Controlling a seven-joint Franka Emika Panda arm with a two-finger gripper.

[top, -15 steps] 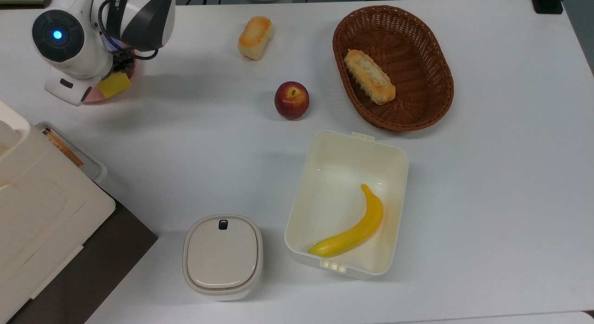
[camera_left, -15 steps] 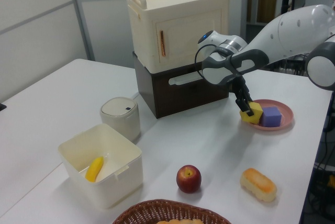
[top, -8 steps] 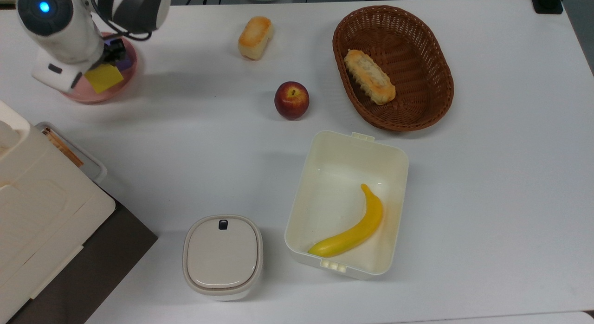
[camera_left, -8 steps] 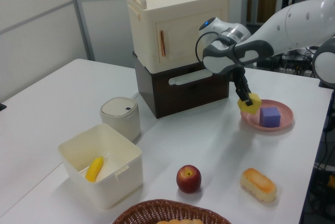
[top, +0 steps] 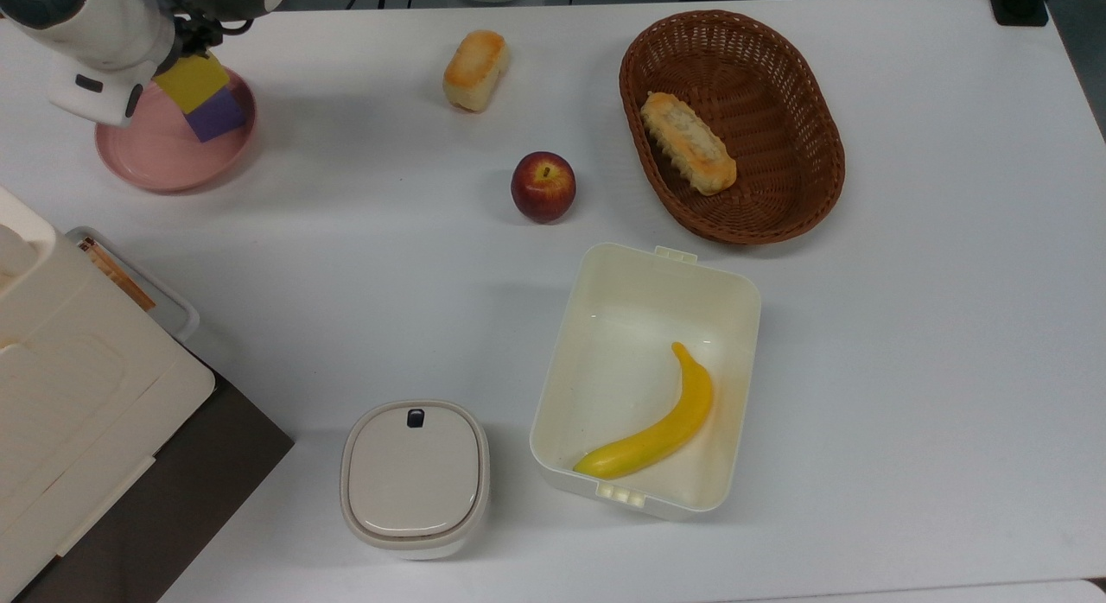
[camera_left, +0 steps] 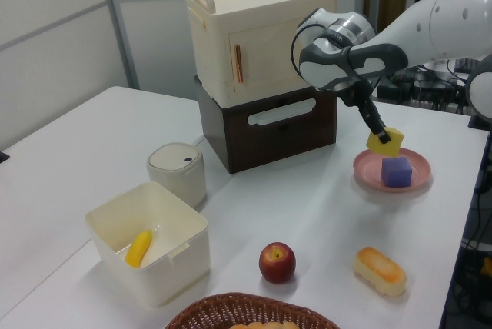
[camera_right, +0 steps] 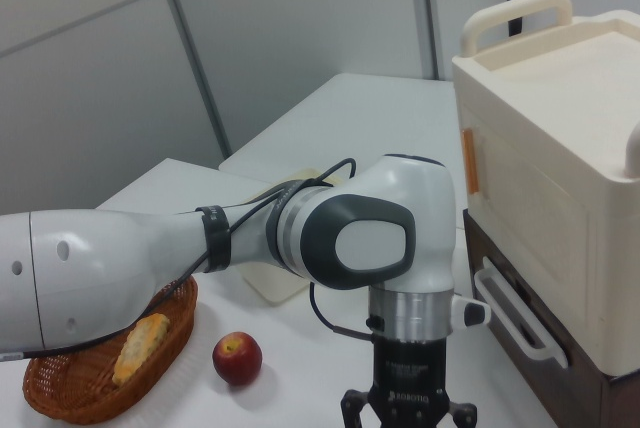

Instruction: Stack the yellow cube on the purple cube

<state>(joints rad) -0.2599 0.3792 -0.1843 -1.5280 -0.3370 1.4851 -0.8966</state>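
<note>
The gripper (camera_left: 380,131) is closed on the yellow cube (camera_left: 385,141), holding it in the air, apparently just above the purple cube (camera_left: 397,171), which sits on the pink plate (camera_left: 367,170) at the left view's far right.

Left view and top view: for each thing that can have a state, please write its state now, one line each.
Matte yellow cube: lifted, held by the gripper, above the purple cube.
Matte purple cube: resting on the pink round plate.
Cream plastic box: open, a yellow banana inside.
Small white lidded container: lid on.
Brown wicker basket: holds one bread roll.
Cream cabinet: door shut.
</note>
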